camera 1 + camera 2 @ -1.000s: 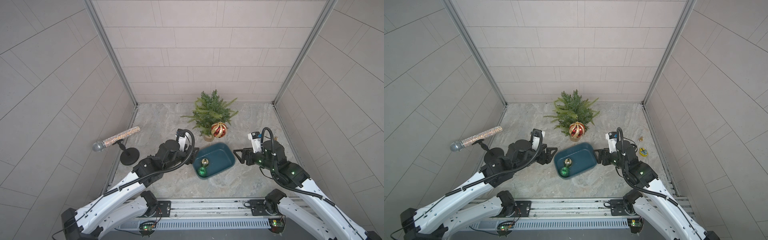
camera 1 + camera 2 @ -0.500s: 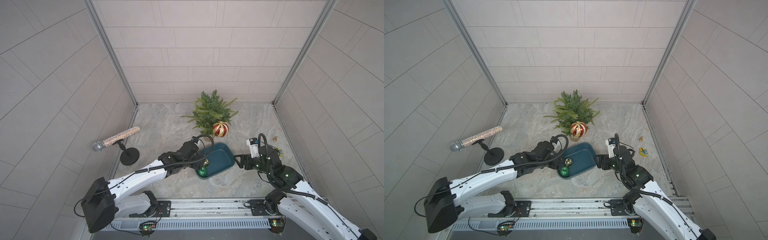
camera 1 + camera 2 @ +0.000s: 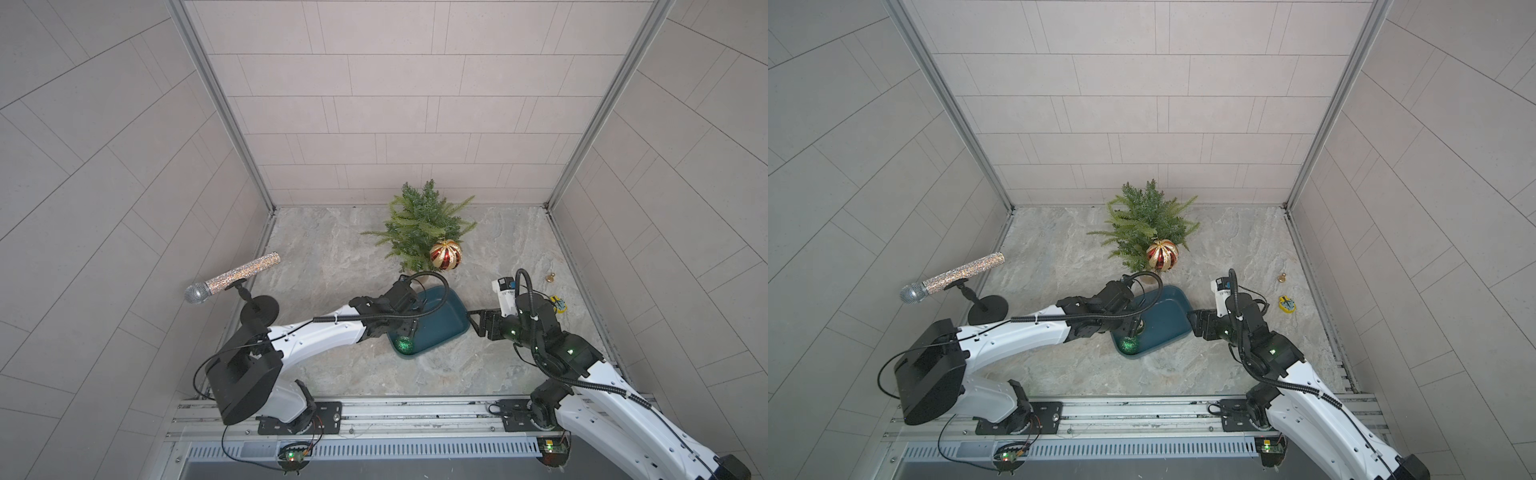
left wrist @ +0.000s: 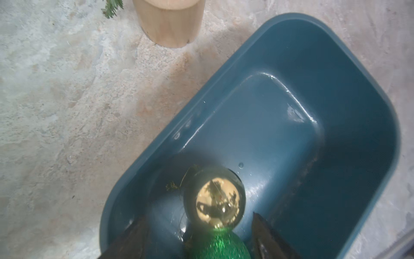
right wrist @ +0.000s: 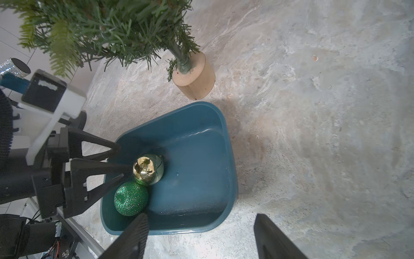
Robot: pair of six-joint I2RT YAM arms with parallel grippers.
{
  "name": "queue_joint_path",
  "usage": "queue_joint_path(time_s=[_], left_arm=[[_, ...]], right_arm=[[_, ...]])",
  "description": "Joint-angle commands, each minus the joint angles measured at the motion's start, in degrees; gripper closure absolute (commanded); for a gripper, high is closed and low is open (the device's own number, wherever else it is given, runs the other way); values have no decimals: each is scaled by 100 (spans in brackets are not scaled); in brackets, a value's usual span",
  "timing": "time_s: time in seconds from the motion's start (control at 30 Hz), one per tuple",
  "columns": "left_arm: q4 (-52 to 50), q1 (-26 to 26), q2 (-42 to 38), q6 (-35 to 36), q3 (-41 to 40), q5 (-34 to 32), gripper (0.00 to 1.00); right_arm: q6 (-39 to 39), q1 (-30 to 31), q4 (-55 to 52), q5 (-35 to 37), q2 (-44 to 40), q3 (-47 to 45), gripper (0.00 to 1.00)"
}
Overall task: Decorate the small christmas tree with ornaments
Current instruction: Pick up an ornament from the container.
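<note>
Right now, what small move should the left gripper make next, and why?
Probably ease the open left gripper slightly forward around the shiny gold ball: it lies centred just beyond the jaws in the teal plastic tub, touching the green glitter ball.

Small artificial green fir tree [image 3: 424,224] [image 3: 1144,224], light and dark needles mixed: upright on a short pale wooden stump [image 5: 197,83] [image 4: 170,22], towards the back of the marbled grey surface [image 3: 332,257].

Large red-and-gold glitter-striped bauble [image 3: 445,255] [image 3: 1162,254]: set against the lowest branches at the tree's front right. Whether it hangs clear of the surface cannot be told.

Small shiny gold bauble [image 4: 215,199] [image 5: 145,167] and small green glitter bauble [image 5: 131,198] [image 3: 404,344]: both loose inside the dark teal plastic tub [image 5: 233,179] [image 4: 336,67] just in front of the stump, at its near-left end. They touch, the gold one nearer the tree.
</note>
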Motion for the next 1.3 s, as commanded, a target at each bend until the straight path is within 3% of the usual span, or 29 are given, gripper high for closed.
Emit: queue_joint_path(time_s=[0.0, 0.33, 0.93, 1.17, 1.27], left_arm=[[186, -60, 224, 38, 150, -209, 24], [67, -79, 847, 26, 484, -307, 28], [-150, -130, 963, 66, 428, -148, 23], [-176, -127, 1087, 108, 507, -48, 37], [-193, -132, 1096, 135, 517, -45, 36]], right_arm=[[22, 22, 60, 136, -62, -39, 22], [-11, 23, 38, 192, -76, -52, 22], [-22, 24, 117, 162, -19, -52, 23], [-25, 22, 152, 142, 15, -37, 23], [-38, 20, 154, 141, 7, -26, 23]])
